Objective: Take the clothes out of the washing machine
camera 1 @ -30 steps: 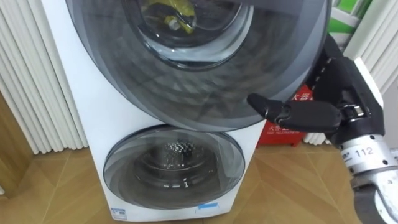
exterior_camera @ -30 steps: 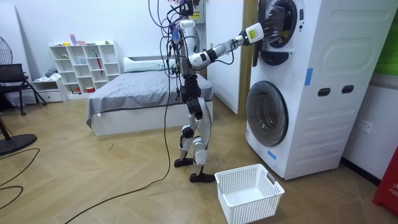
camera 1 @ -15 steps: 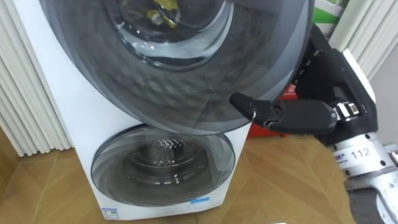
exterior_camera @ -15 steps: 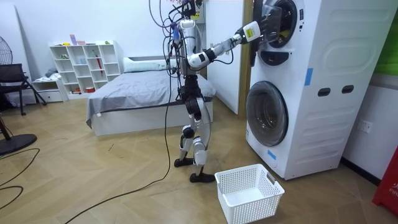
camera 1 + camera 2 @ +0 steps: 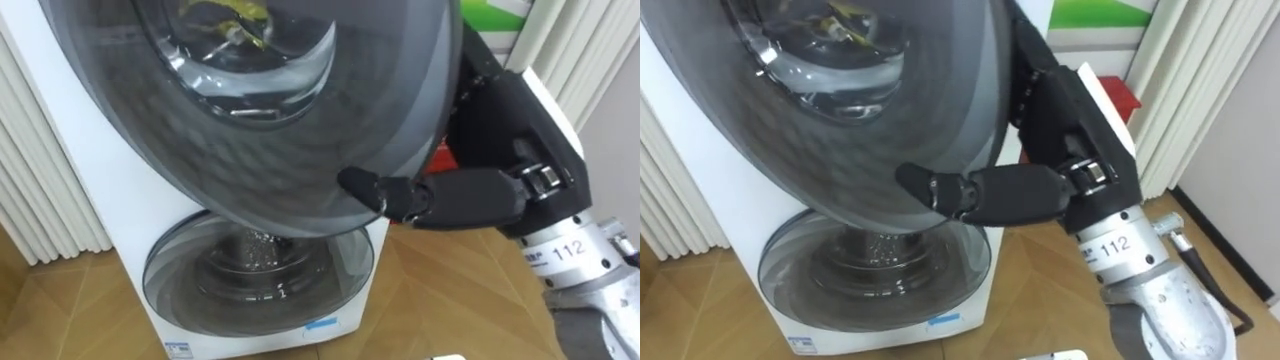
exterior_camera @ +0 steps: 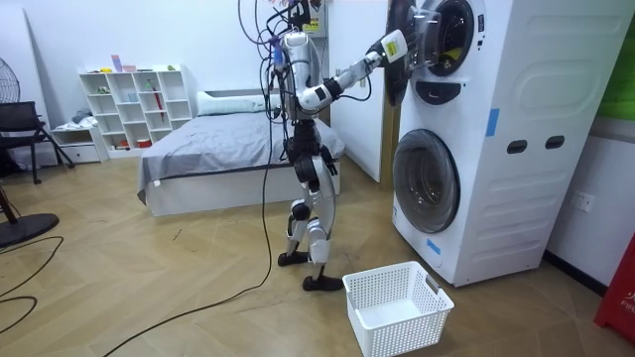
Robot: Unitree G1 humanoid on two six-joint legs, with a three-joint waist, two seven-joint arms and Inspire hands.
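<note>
The upper door [image 5: 250, 140] of the washing machine [image 6: 516, 149] is gripped at its rim by the right hand [image 5: 480, 190], thumb across the front, fingers behind. Through the glass, yellow clothes [image 5: 228, 12] are seen inside the upper drum.

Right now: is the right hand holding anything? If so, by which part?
The right hand holds the upper door by its rim on the robot's right: thumb across the front, palm behind the edge.
</note>
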